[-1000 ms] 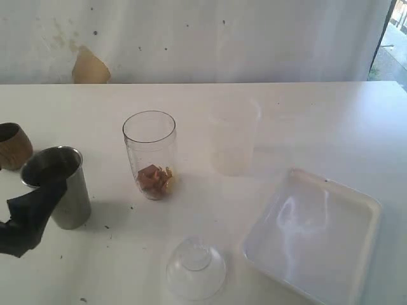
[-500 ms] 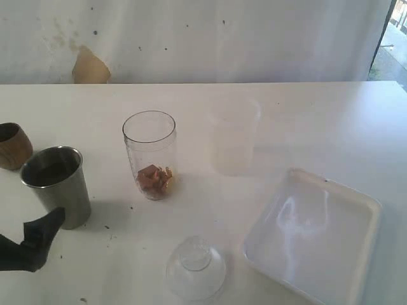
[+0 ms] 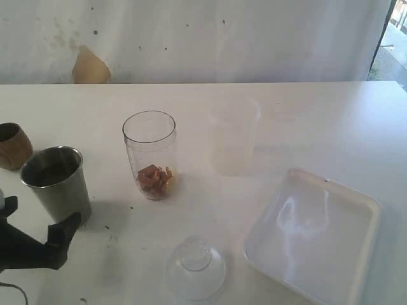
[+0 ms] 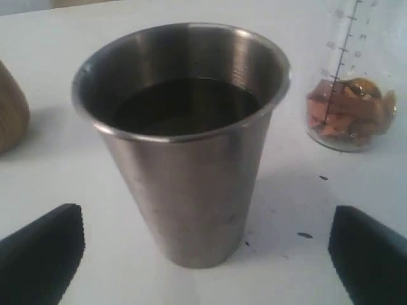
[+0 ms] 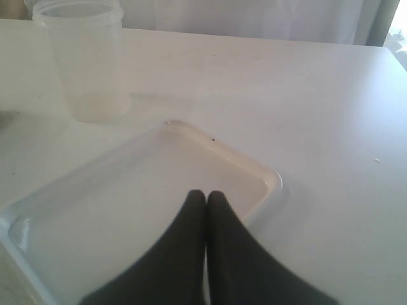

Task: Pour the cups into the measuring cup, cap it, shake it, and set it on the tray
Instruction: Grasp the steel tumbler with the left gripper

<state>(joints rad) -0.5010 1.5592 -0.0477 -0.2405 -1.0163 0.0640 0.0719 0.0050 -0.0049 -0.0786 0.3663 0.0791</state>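
The steel tumbler (image 4: 191, 178) stands upright on the surface (image 3: 305, 121), its long axis vertical, and it lies straight ahead of the left fingers (image 4: 44, 254). These are spread wide and hold nothing. In the left wrist view 1 finger shows on each side of the tumbler's lower half, with a clear gap of bare surface between each tip and the steel wall. The exterior view puts them low, on the near side of the tumbler's base. The tumbler holds something dark, filling it well up toward the rim.

The left arm is plainly the nearer one. The right fingers (image 5: 191, 241) are pressed together on nothing and hang over the tray (image 3: 375, 210), well apart from all 3 cups.

The measuring cup (image 3: 149, 155) stands upright to the right of the tumbler in the exterior view, near it but not touching, with brown and orange pieces in its bottom. The wooden cup (image 3: 13, 145) sits just behind the tumbler on the left, the frosted cup (image 3: 234, 136) beyond the measuring cup, and the dome lid (image 3: 195, 268) lies in front.

The likely next move is a short straight advance so the fingers bracket the tumbler's wall, then a close across its width.
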